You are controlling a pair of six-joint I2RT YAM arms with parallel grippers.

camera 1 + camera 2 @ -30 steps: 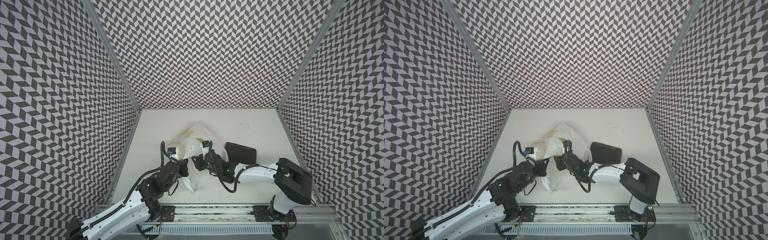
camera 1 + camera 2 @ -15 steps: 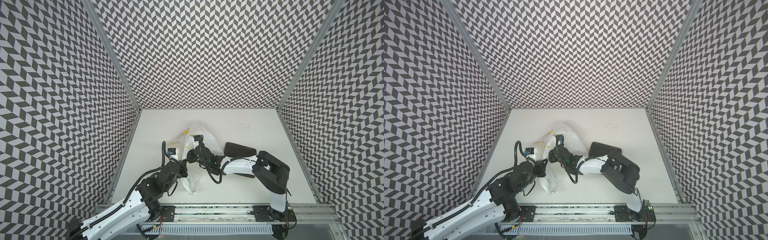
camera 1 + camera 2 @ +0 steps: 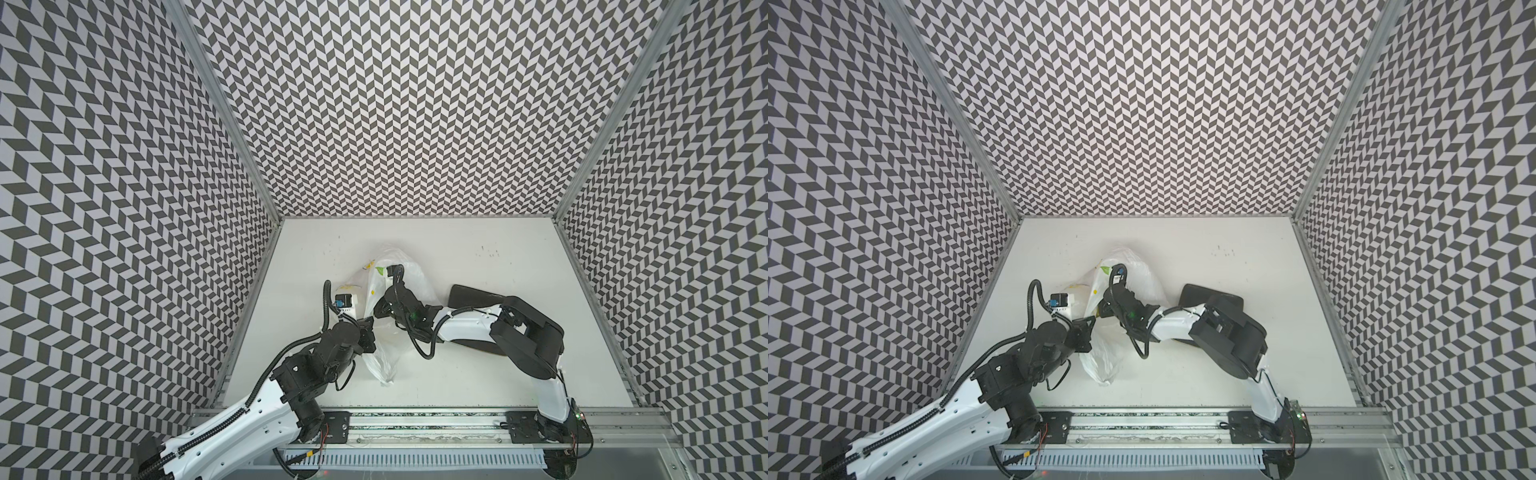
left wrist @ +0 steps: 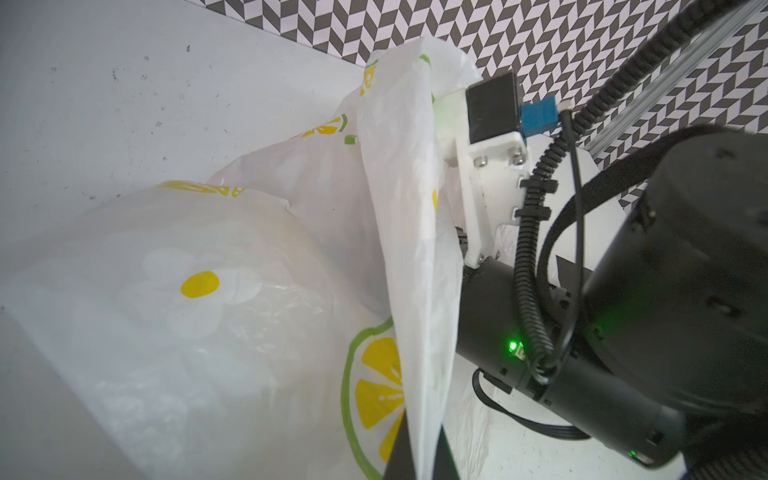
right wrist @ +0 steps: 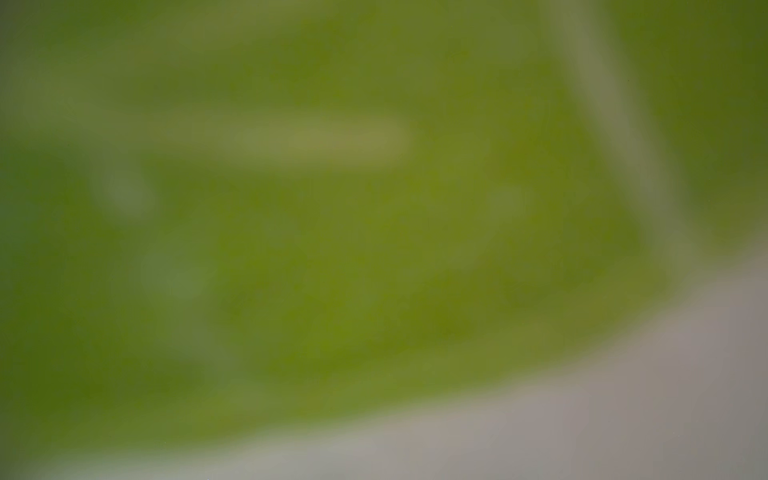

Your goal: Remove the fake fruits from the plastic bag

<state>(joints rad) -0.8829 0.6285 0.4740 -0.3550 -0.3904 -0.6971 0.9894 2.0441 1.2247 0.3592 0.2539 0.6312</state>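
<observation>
The plastic bag (image 3: 411, 282) (image 3: 1142, 278), white film printed with lemon slices, lies mid-table. My left gripper (image 3: 368, 328) (image 3: 1086, 328) is shut on a stretched edge of the bag, and the left wrist view shows film pinched between its jaws (image 4: 417, 461). My right gripper (image 3: 380, 309) (image 3: 1102, 309) pokes into the bag's mouth beside that edge, its fingertips hidden by film. The right wrist view is one green and grey blur. The fake fruits are hidden, and the bag's body (image 4: 208, 311) bulges.
A dark square plate (image 3: 473, 295) (image 3: 1200, 293) lies right of the bag, partly under the right arm. Patterned walls close three sides. A metal rail (image 3: 415, 419) runs along the front edge. In the left wrist view the right arm (image 4: 582, 353) fills the space beside the bag.
My right arm has swung left and pushed its gripper deeper into the bag's mouth. The left gripper has kept its hold in place.
</observation>
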